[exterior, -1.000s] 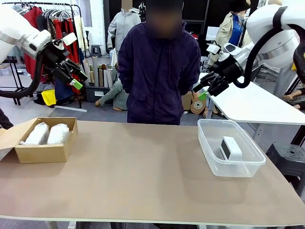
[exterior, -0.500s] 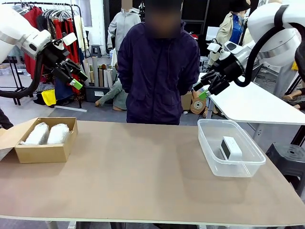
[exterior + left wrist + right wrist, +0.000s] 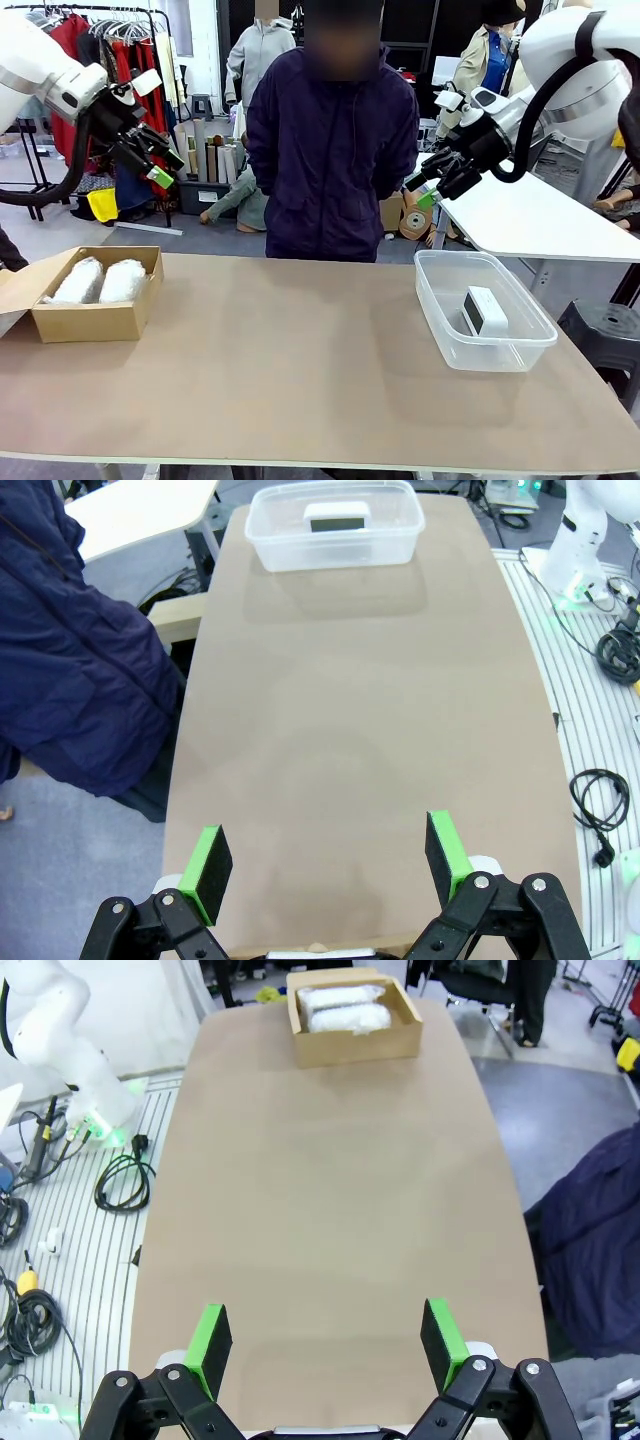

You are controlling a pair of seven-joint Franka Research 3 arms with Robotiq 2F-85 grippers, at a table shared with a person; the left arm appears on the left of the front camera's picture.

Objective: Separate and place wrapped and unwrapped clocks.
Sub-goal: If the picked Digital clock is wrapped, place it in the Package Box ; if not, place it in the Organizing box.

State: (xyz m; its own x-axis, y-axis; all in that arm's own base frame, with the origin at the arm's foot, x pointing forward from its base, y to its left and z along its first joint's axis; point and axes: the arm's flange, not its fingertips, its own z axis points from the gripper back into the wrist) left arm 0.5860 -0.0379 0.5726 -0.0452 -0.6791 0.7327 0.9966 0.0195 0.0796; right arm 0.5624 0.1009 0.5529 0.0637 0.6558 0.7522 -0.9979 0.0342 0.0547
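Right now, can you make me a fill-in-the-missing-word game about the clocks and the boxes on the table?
1. The two bubble-wrapped bundles lie side by side in the ____ box.
2. The bare white clock sits in the clear ____ tub.
3. The left gripper and the right gripper both hang above the table with jaws ____.

Missing words: cardboard; plastic; open

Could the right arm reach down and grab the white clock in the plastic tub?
Probably yes. The right gripper hangs open above the tub's far end; the tub has no lid and the clock lies alone inside it.
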